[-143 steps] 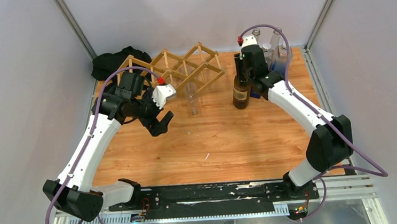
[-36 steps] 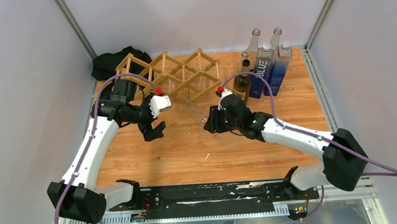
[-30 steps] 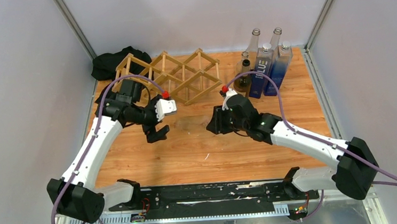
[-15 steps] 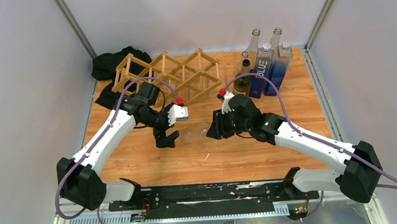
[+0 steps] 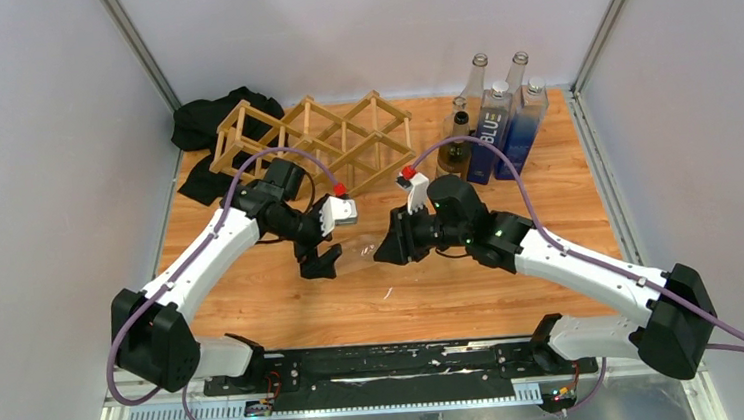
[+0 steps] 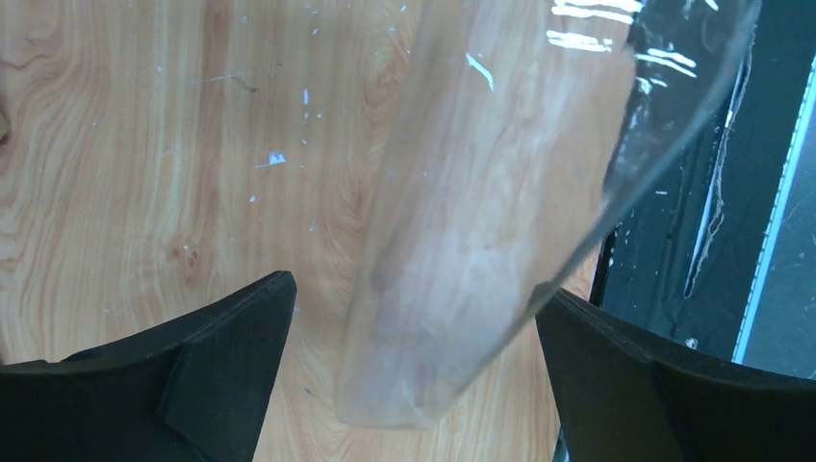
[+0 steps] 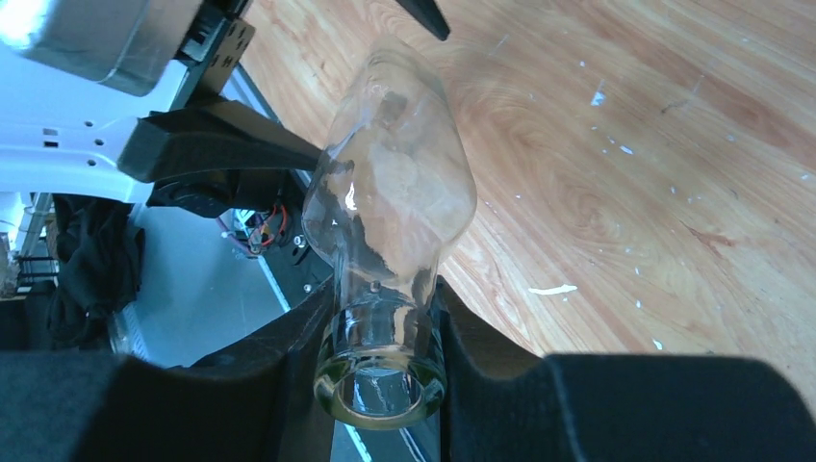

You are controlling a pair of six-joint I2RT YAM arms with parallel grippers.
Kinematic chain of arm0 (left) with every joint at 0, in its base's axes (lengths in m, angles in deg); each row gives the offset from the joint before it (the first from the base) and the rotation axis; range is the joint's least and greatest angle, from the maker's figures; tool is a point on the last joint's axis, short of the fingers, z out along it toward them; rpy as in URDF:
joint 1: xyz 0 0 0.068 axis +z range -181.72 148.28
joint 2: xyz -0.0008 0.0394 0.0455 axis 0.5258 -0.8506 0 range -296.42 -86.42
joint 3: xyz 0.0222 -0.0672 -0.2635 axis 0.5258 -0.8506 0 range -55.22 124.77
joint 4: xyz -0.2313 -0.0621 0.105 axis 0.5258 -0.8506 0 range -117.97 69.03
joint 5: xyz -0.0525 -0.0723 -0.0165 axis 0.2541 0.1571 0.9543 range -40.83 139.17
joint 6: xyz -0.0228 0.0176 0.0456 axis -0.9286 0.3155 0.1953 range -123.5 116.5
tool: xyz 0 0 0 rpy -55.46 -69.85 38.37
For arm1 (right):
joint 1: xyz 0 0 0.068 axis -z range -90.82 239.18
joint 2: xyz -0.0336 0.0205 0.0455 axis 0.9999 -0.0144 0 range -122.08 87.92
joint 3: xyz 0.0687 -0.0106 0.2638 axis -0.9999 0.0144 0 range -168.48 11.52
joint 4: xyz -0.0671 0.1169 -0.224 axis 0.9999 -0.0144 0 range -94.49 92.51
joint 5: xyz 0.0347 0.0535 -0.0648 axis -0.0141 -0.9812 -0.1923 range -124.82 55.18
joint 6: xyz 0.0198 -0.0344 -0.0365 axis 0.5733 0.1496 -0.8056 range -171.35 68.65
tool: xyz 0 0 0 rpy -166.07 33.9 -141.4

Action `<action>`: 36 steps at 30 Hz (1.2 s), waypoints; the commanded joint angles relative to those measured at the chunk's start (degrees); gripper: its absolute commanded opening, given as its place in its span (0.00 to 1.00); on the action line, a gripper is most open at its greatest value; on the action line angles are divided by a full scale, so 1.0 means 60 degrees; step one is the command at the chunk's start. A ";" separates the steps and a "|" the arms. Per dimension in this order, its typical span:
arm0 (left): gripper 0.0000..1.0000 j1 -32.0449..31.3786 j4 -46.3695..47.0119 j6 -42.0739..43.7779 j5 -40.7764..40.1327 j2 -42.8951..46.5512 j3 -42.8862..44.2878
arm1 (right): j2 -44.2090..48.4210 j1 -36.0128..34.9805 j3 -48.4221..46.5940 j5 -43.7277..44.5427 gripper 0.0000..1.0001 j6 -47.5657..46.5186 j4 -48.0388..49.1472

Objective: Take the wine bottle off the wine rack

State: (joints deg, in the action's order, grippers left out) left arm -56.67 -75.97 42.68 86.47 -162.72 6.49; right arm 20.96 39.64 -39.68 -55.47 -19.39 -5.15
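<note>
The clear glass wine bottle (image 5: pixel 356 254) hangs tilted over the table's middle, off the wine rack (image 5: pixel 317 139), whose cells look empty. My right gripper (image 5: pixel 391 247) is shut on the bottle's neck; in the right wrist view (image 7: pixel 380 327) its fingers clamp just behind the mouth of the bottle (image 7: pixel 395 202). My left gripper (image 5: pixel 320 264) is open at the bottle's base end. In the left wrist view (image 6: pixel 414 298) the bottle's body (image 6: pixel 500 212) lies between the two fingers, with a gap on the left side.
Several upright bottles, two of them blue (image 5: pixel 491 140) and one dark (image 5: pixel 458 148), stand at the back right. A black cloth (image 5: pixel 210 117) lies behind the rack at the back left. The black mounting rail (image 5: pixel 400 358) runs along the near edge.
My right gripper has carried the clear bottle from the rack toward the near middle of the table. My left arm has swung right and nearer, bringing its open fingers around the bottle's base.
</note>
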 commanded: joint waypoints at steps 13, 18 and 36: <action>0.16 -0.0075 0.0393 0.0444 0.1278 0.0576 -0.0513 | 0.0552 -0.0169 -0.0290 -0.0818 0.01 0.0367 0.1588; 0.00 -0.0075 0.0385 0.0206 0.1647 0.0618 -0.0440 | 0.0616 -0.0165 -0.0061 -0.0288 0.47 0.0644 0.1678; 0.00 -0.0075 0.0363 -0.2548 0.4830 0.0367 0.0831 | 0.0403 -0.0425 -0.0029 0.1704 0.88 0.0862 0.2668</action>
State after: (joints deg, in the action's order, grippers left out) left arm -56.93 -74.99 31.64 106.79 -161.36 8.89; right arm 24.65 38.50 -38.64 -48.32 -13.83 7.59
